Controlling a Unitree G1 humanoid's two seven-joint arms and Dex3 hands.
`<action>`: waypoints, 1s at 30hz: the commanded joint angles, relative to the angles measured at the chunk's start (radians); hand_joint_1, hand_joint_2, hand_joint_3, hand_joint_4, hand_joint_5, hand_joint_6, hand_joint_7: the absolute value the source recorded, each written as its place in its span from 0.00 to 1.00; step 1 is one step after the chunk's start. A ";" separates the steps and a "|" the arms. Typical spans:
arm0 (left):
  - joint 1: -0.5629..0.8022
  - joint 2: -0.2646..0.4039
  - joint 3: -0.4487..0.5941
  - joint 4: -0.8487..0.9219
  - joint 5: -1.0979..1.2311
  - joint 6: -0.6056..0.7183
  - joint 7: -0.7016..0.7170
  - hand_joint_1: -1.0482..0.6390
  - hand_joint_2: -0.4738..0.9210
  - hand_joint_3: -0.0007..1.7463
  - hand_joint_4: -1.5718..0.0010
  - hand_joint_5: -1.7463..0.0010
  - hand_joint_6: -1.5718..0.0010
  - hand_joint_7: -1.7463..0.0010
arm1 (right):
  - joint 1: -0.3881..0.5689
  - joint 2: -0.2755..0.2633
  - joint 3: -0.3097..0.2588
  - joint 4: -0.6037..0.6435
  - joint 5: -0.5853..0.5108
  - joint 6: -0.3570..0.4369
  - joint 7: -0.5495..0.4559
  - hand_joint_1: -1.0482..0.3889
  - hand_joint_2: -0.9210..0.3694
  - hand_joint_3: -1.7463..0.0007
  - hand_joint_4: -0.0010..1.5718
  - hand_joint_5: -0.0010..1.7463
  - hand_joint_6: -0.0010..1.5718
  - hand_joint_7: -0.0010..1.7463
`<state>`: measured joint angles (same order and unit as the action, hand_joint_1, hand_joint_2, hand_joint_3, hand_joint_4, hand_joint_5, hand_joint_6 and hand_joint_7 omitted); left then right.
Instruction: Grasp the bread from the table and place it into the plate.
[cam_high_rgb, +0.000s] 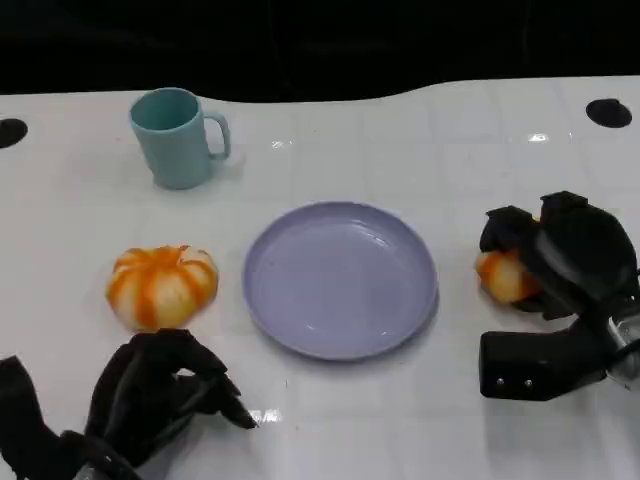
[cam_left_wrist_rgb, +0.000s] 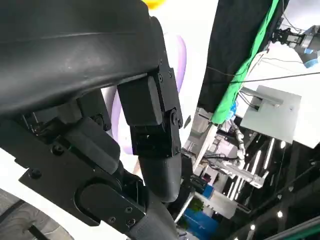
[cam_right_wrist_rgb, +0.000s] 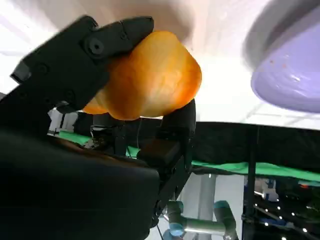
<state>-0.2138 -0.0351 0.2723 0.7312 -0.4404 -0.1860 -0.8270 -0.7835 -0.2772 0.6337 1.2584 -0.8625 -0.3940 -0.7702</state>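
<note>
Bright overhead light washed the white worktop (cam_high_rgb: 400, 130), leaving small specular glints on it and a soft sheen on the plate (cam_high_rgb: 340, 280). Shadows beneath the objects were faint and short. In the right wrist view the bread (cam_right_wrist_rgb: 150, 75) and plate edge were soft and out of focus, the worktop blown out.

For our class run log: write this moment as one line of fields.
right robot hand: grips bread | bread: beside plate, not yet in | left robot hand: holds nothing, near table edge

The right hand (cam_right_wrist_rgb: 125, 95) grips the orange bread (cam_right_wrist_rgb: 150, 77), with the lilac plate (cam_right_wrist_rgb: 295, 75) nearby.
</note>
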 joint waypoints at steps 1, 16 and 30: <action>0.013 0.011 0.003 -0.011 -0.006 0.002 0.015 0.00 0.77 0.00 0.00 0.66 0.00 0.80 | -0.038 -0.003 -0.024 -0.043 0.025 -0.032 -0.038 0.61 0.31 0.53 0.61 1.00 0.54 0.84; 0.012 0.010 0.002 -0.009 -0.005 0.004 0.014 0.00 0.77 0.00 0.00 0.66 0.00 0.80 | -0.078 0.035 -0.037 -0.154 0.030 -0.182 -0.059 0.65 0.54 0.19 0.65 1.00 0.50 0.98; 0.020 0.004 -0.003 -0.024 0.001 -0.002 0.022 0.00 0.77 0.00 0.00 0.66 0.00 0.79 | -0.144 0.141 0.022 -0.137 -0.012 -0.183 0.025 0.58 0.34 0.50 0.63 1.00 0.54 0.89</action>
<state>-0.2113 -0.0408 0.2693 0.7232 -0.4386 -0.1836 -0.8266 -0.8938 -0.1493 0.6458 1.1123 -0.8698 -0.5739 -0.7563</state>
